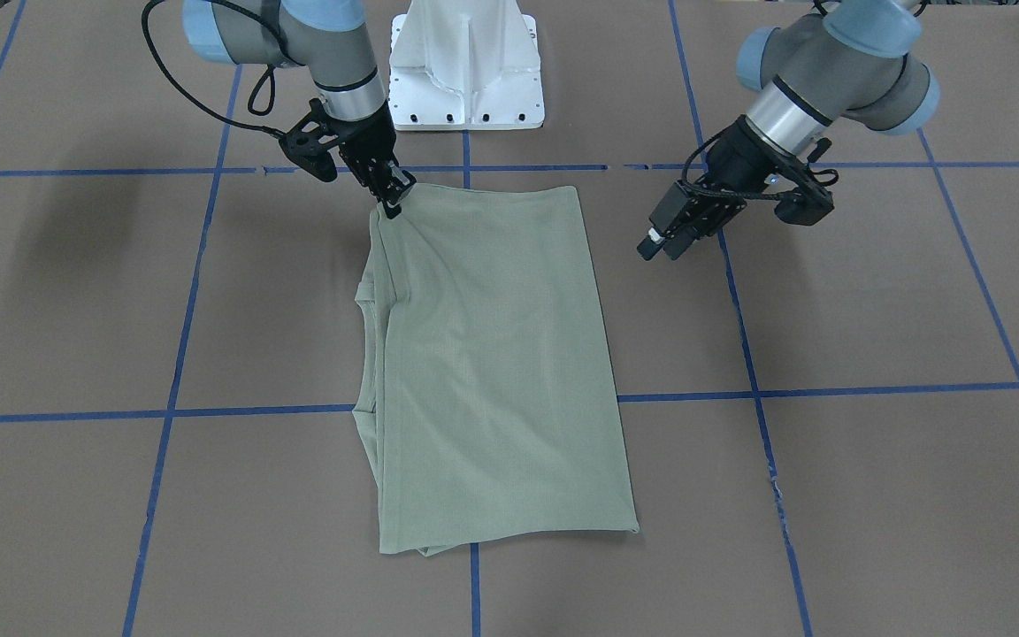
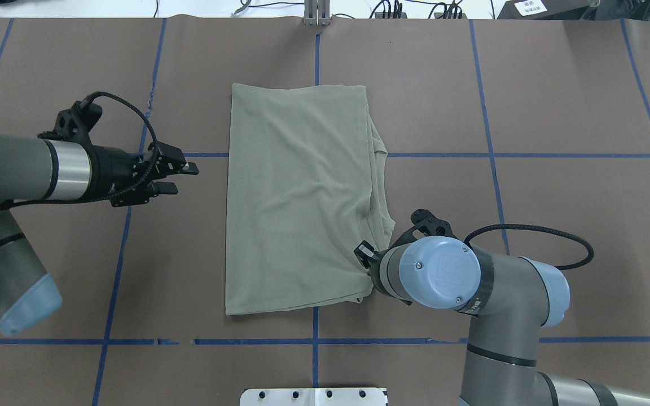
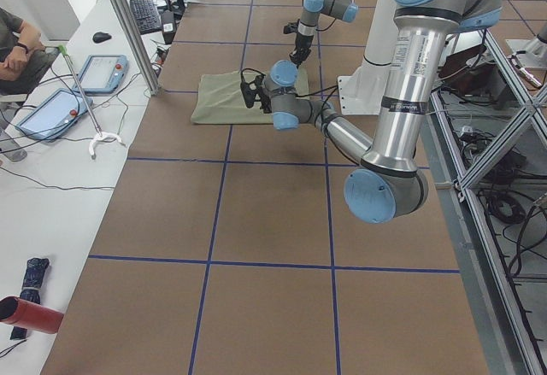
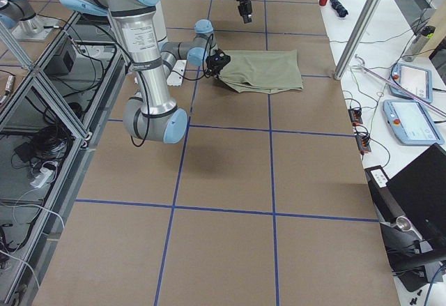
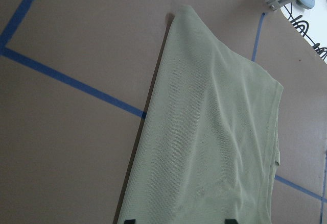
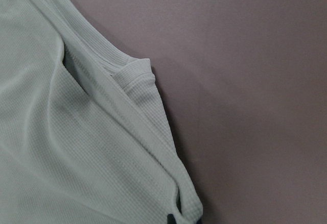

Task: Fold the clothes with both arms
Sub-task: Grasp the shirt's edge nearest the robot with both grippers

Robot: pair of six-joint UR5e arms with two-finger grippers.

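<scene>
The green shirt point(image 1: 492, 354) lies folded into a long rectangle in the middle of the front view, flat on the brown surface point(image 1: 872, 301), with its layered edges along its left side. At its upper left corner the right arm's fingers point(image 1: 386, 181) are clenched on the cloth, and creases run up to them. In the upper right of the frame the left arm's fingers point(image 1: 662, 237) are spread apart, grasping nothing, just beside the shirt's right edge and clear of it.
</scene>
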